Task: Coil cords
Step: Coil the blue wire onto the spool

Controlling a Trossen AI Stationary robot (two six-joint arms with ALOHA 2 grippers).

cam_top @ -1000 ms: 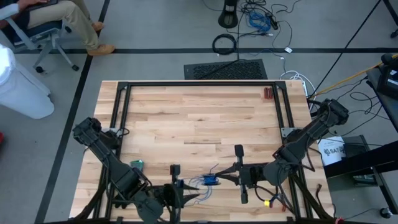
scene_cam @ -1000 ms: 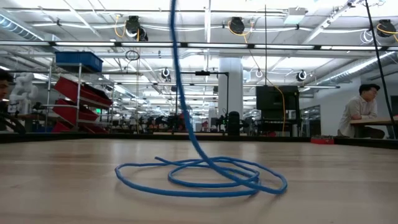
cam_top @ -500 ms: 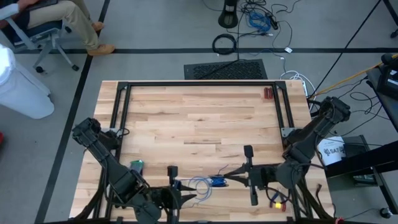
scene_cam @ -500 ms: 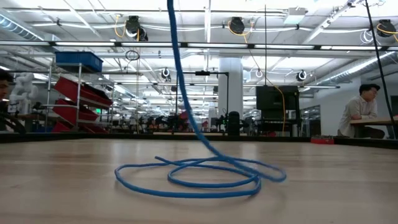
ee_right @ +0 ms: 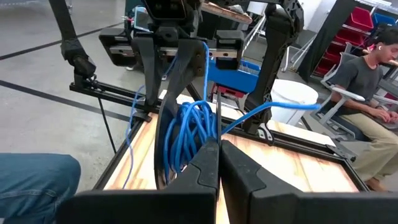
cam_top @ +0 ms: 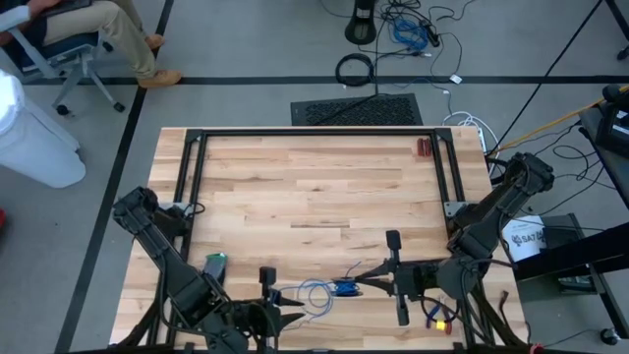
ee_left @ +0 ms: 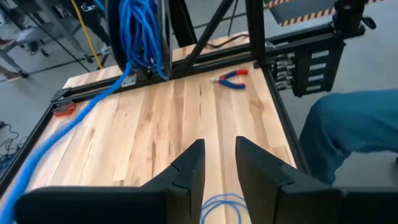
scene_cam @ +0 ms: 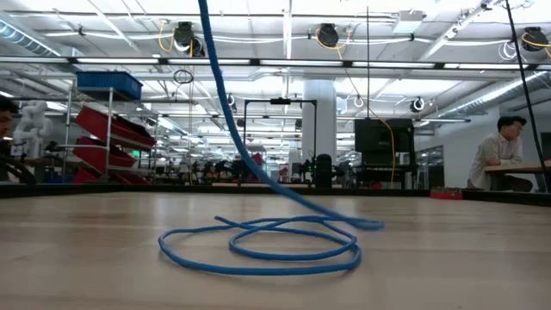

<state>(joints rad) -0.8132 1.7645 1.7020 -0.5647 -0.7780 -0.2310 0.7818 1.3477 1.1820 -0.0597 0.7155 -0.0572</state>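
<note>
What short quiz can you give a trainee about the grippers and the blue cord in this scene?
1. True or false: the left gripper is closed on the blue cord.
2. Which gripper holds the bundled part of the cord in the air? A) left gripper B) right gripper C) neither
3. Fill in: the loose loops of the cord lie flat on the wooden ____.

Key:
1. False. Its fingers stand apart with nothing between them.
2. B.
3. table.
</note>
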